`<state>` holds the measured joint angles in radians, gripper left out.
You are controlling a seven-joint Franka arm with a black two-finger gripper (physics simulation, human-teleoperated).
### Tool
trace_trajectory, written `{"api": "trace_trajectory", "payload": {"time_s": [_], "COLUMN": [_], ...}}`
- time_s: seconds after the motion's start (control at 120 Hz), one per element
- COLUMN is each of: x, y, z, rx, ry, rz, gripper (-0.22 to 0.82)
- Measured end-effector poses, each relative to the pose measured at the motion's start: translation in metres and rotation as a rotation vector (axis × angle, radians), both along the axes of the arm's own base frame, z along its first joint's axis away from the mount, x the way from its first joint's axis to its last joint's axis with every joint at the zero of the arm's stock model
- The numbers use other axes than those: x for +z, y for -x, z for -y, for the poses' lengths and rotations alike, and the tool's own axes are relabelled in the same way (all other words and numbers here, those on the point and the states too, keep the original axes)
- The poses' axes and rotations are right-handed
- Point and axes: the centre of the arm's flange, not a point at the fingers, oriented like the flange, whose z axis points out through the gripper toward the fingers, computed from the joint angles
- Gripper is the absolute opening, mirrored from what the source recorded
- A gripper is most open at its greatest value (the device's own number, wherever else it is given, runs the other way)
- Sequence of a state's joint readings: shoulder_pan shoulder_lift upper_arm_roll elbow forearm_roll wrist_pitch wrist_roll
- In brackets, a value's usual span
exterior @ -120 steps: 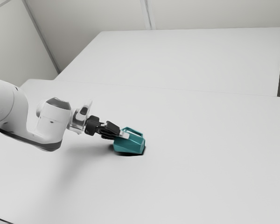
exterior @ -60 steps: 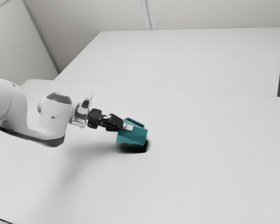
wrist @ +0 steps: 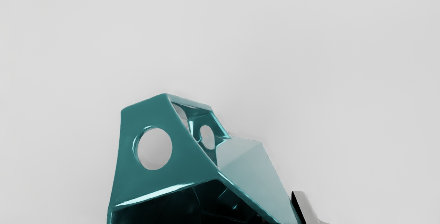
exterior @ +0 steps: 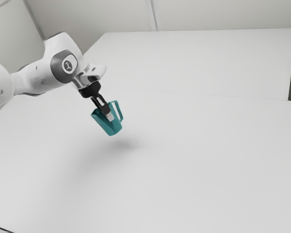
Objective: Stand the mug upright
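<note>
Exterior view shows the end effector (exterior: pixel 109 116) pinching the teal mug (exterior: pixel 110 128) in the air above the surface (exterior: pixel 194 170), well apart from its far edge (exterior: pixel 184 93). The mug is tilted, with its handle (exterior: pixel 119 111) toward the exterior view's right.

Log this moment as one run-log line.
gripper: shut on mug | mug: above table, tilted, mouth toward exterior view's upper left | handle: exterior view's right side | set upright: not yet

The wrist view's edge crops the mug (wrist: pixel 192 172), and the exterior view's left edge the arm (exterior: pixel 38 77).
</note>
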<state>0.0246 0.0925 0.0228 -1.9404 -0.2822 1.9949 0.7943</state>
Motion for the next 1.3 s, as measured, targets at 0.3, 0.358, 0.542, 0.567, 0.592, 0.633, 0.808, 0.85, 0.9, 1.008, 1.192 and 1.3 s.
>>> {"api": "trace_trajectory", "payload": {"time_s": [0.3,0.358,0.542,0.567,0.592,0.633,0.808,0.85,0.9,1.008,1.192,1.3], "x": [-0.033,-0.041,-0.064,-0.065,-0.065,-0.066,-0.074,-0.078,-0.081,-0.083,-0.083,-0.081], "y": [-0.004,-0.004,-0.006,-0.007,-0.007,-0.007,-0.009,-0.01,-0.01,-0.011,-0.012,-0.012], "z": [-0.037,-0.039,-0.043,-0.045,-0.046,-0.046,-0.044,-0.043,-0.042,-0.042,-0.041,-0.041], "rx": [0.231,0.281,0.416,0.435,0.451,0.477,0.556,0.57,0.588,0.623,0.669,0.691], "ry": [-0.267,-0.278,-0.296,-0.297,-0.298,-0.299,-0.303,-0.304,-0.305,-0.304,-0.299,-0.296], "rz": [-0.071,-0.075,-0.092,-0.092,-0.092,-0.091,-0.104,-0.111,-0.115,-0.12,-0.121,-0.118], "gripper": [-0.18,-0.18,-0.18,-0.18,-0.18,-0.18,-0.17,-0.17,-0.17,-0.1,0.28,0.41]}}
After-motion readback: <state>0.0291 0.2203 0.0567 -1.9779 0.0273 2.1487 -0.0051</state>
